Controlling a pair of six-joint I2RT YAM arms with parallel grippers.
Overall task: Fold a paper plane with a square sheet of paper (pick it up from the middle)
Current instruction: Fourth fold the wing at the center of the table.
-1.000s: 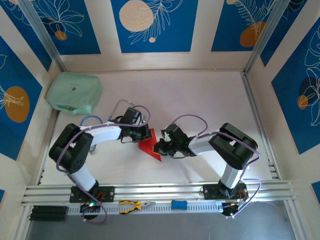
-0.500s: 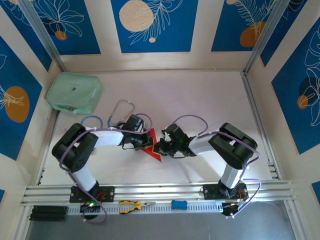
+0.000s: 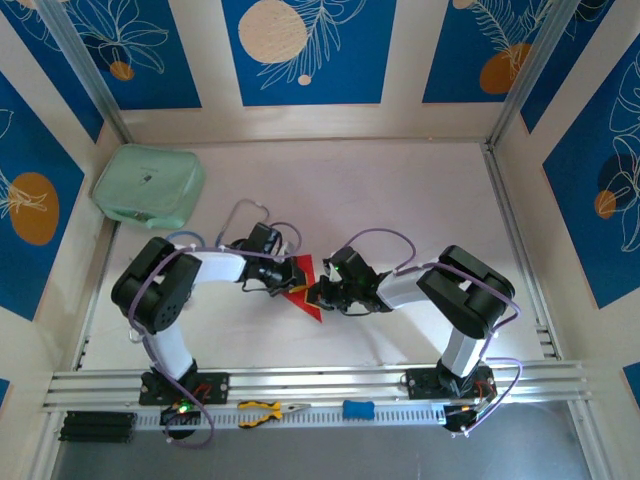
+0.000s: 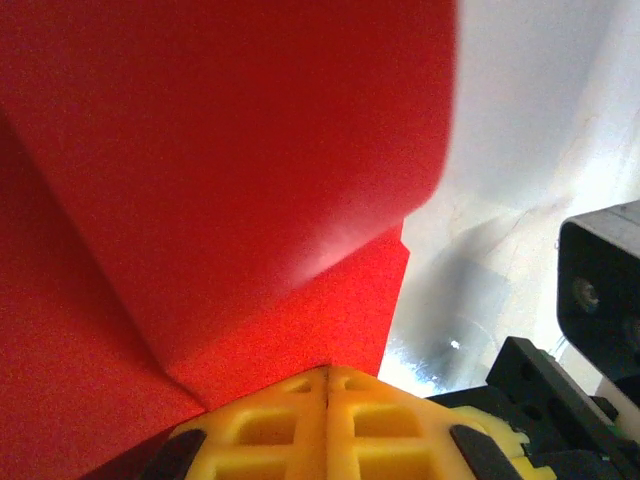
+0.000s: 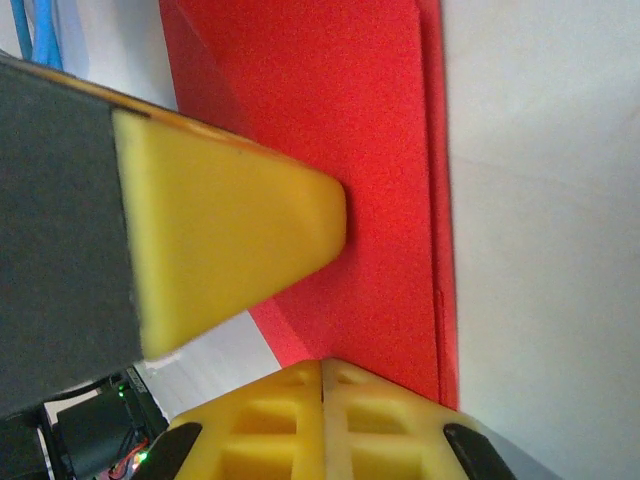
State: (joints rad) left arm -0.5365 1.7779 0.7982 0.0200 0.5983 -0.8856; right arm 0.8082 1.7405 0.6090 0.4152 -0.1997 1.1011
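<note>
Parked along the near rail, out of the work: yellow-handled pliers (image 3: 265, 410) and a blue-handled tool (image 3: 358, 409). Further in, at mid-table, meeting tip to tip: left gripper (image 3: 291, 284) and right gripper (image 3: 316, 294), both pinched nearly closed over the square sheet of paper (image 3: 312, 310). Creased into a smaller red shape, lying on the table (image 3: 400, 200). Used as blunt pressers, probably to flatten and sharpen a fold. From the right wrist: yellow fingers (image 5: 240, 230) of the left arm bearing on layered red, beside a straight doubled edge. From the left wrist: a red flap raised just ahead of the nearly closed tips. Cannot tell whether any paper is nipped between either pair. In the far left corner, well apart: mint-green pouch (image 3: 148, 185).
</note>
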